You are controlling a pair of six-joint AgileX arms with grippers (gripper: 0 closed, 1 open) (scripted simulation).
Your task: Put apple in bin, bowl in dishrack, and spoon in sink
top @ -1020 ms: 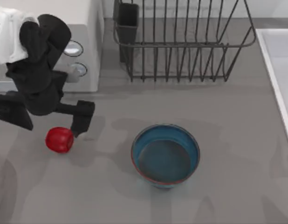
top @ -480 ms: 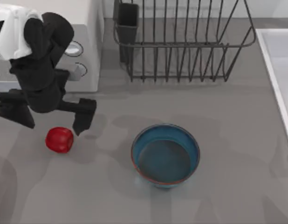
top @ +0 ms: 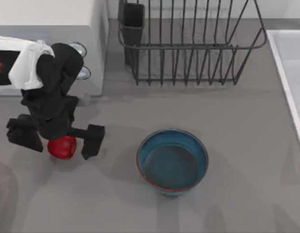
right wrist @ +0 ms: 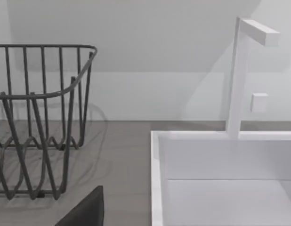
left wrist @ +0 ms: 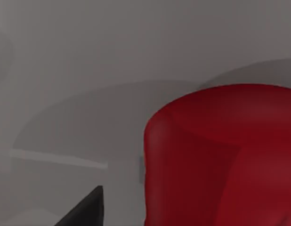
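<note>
The red apple (top: 62,148) lies on the table at the left, between the two spread fingers of my left gripper (top: 58,141), which is open and lowered around it. In the left wrist view the apple (left wrist: 225,155) looms close beside one dark fingertip (left wrist: 86,209). The teal bowl (top: 172,165) stands upright and empty in the middle of the table. The dark wire dishrack (top: 189,43) sits at the back, the pale sink (top: 291,73) at the right edge. One finger (right wrist: 86,211) of my right gripper stands well off centre, facing the dishrack (right wrist: 37,122) and sink (right wrist: 221,179). The spoon and bin are out of view.
A white microwave (top: 48,19) with round knobs stands at the back left, just behind my left arm. A black utensil cup (top: 133,22) is at the dishrack's left corner. A white faucet (right wrist: 239,75) rises behind the sink.
My left gripper has moved toward the front and slightly right, coming down so that its open fingers now straddle the apple. The apple and the bowl have stayed put.
</note>
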